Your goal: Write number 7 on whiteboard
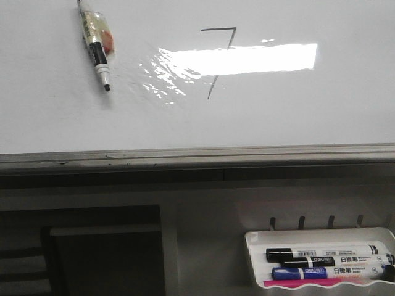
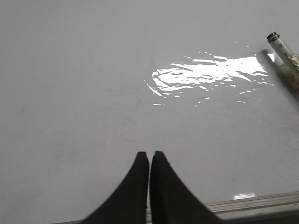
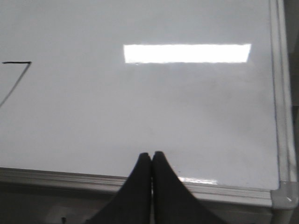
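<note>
A thin dark number 7 is drawn on the whiteboard; a bright light reflection crosses its stem. Its top bar and part of the stem show in the right wrist view. An uncapped marker lies on the board left of the 7, tip toward the near edge; its end shows in the left wrist view. My left gripper is shut and empty over the whiteboard near its rail. My right gripper is shut and empty above the whiteboard near its edge. Neither gripper shows in the front view.
The grey metal edge rail runs along the board's near side; its corner shows in the right wrist view. A small white marker tray at the lower right holds several markers. A dark opening lies below left.
</note>
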Tool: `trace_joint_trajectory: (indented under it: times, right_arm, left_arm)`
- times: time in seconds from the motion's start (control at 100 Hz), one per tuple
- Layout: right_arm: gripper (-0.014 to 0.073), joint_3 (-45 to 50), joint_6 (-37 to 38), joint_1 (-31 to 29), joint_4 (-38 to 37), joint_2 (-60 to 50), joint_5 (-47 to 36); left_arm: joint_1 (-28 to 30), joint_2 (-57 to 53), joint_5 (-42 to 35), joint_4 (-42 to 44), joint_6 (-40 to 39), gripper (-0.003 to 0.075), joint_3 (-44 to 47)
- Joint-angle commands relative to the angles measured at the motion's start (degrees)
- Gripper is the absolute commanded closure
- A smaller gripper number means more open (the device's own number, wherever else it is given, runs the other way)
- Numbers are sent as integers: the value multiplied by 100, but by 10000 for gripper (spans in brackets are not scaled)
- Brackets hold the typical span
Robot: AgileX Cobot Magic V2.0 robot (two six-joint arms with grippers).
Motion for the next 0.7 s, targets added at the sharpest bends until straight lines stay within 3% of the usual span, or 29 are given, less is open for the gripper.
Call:
trace_joint_trajectory:
  times: [0.0, 0.18, 0.33, 0.69]
  right_arm:
    - [657, 139, 621, -32, -915, 63, -867]
    - [657, 649, 621, -32, -1205, -324, -913]
    - [657, 637, 609, -32, -1183, -488, -363]
    - [657, 637, 602, -32, -1183, -488, -343]
  left_arm:
    - [3, -174, -392, -16, -59, 741, 200]
    - [3, -174, -392, -16, -59, 741, 200]
    - [3, -174, -392, -16, -59, 741, 200]
    - [3, -174, -392, -16, -59, 741, 200]
